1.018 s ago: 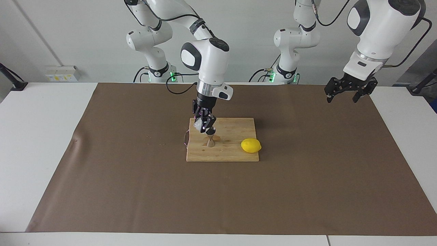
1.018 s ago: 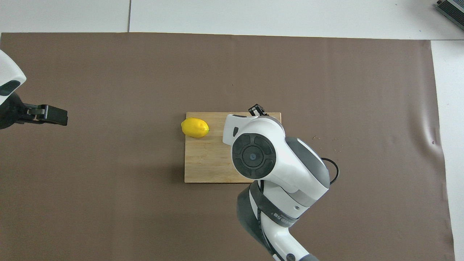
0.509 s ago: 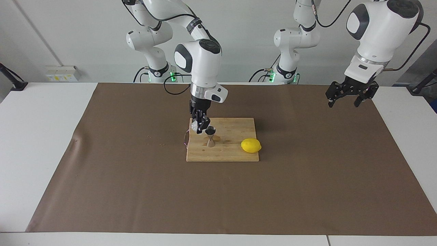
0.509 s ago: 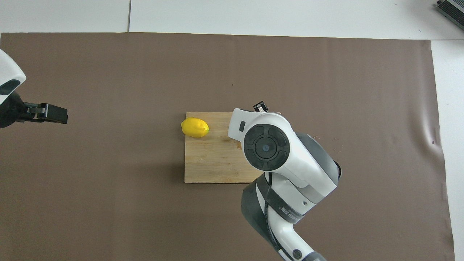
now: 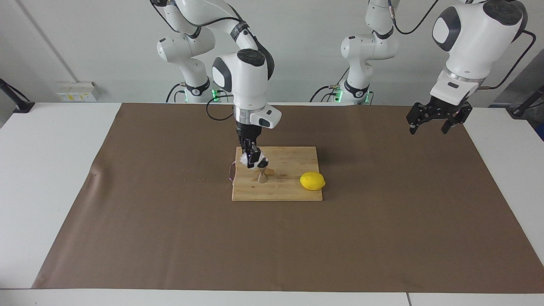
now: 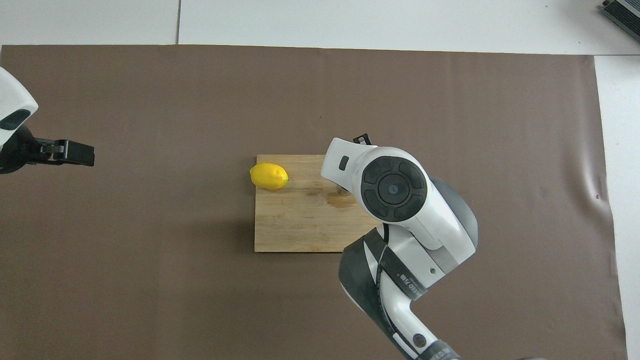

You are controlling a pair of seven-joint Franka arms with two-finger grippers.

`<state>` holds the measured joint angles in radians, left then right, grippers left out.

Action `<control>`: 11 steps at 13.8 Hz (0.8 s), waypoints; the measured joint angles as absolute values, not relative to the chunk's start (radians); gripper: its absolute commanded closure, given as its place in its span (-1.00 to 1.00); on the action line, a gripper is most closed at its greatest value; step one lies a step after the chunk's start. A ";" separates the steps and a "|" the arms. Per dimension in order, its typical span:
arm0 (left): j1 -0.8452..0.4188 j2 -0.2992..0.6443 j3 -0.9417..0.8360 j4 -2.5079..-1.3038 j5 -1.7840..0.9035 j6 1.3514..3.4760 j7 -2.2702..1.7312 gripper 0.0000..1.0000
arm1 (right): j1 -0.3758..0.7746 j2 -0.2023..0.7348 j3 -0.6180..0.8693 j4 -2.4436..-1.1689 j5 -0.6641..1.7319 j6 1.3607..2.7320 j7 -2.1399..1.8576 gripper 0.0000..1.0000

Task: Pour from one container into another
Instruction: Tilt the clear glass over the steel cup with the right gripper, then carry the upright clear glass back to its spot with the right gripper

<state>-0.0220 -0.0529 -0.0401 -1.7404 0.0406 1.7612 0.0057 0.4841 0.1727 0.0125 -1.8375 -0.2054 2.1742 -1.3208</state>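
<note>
My right gripper [image 5: 251, 156] is shut on the small whitish cup [image 5: 244, 160] and holds it just above the wooden board [image 5: 289, 191], close beside the top of the steel jigger [image 5: 262, 174]. The jigger stands upright on the board, at the end toward the right arm. In the overhead view the right arm [image 6: 395, 190] covers the cup and most of the jigger. My left gripper [image 5: 427, 127] is open and empty. It hangs in the air over the mat at the left arm's end, and it also shows in the overhead view [image 6: 75, 152].
A yellow lemon [image 5: 312, 181] lies on the board's corner toward the left arm's end, and it shows in the overhead view [image 6: 269, 176]. A thin dark loop [image 5: 231, 172] lies at the board's edge. Small crumbs [image 5: 202, 179] dot the brown mat [image 5: 170, 238].
My right arm's wrist has swung toward the right arm's end and stands more upright, with the cup still close beside the jigger's top. The left gripper has barely shifted.
</note>
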 measured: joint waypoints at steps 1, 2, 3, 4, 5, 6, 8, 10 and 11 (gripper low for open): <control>-0.021 -0.054 -0.038 -1.740 0.041 1.761 0.006 -1.00 | 0.478 0.173 0.013 -1.838 -0.192 2.175 -1.322 1.00; -0.021 -0.054 -0.037 -1.740 0.041 1.761 0.006 -1.00 | 0.474 0.173 0.013 -1.838 -0.175 2.175 -1.324 1.00; -0.021 -0.055 -0.036 -1.740 0.041 1.761 0.006 -1.00 | 0.467 0.173 0.013 -1.838 -0.152 2.175 -1.331 1.00; -0.021 -0.056 -0.036 -1.740 0.041 1.761 0.006 -1.00 | 0.457 0.173 0.013 -1.838 -0.122 2.175 -1.346 1.00; -0.021 -0.056 -0.036 -1.740 0.041 1.761 0.006 -1.00 | 0.442 0.173 0.012 -1.839 -0.084 2.174 -1.370 1.00; -0.020 -0.056 -0.036 -1.740 0.041 1.761 0.006 -1.00 | 0.420 0.173 0.012 -1.841 -0.046 2.173 -1.394 1.00; -0.020 -0.057 -0.035 -1.740 0.041 1.761 0.006 -1.00 | 0.364 0.173 0.011 -1.848 0.044 2.171 -1.461 1.00; -0.020 -0.057 -0.035 -1.740 0.041 1.761 0.006 -1.00 | 0.294 0.173 0.009 -1.859 0.143 2.170 -1.544 1.00; -0.020 -0.057 -0.036 -1.740 0.041 1.761 0.006 -1.00 | 0.260 0.173 0.009 -1.868 0.194 2.167 -1.579 1.00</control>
<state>-0.0198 -0.0567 -0.0358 -1.7403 0.0406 1.7610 0.0061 0.2604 0.1734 0.0087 -1.8676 0.1936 2.1673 -1.5795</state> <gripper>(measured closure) 0.000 0.515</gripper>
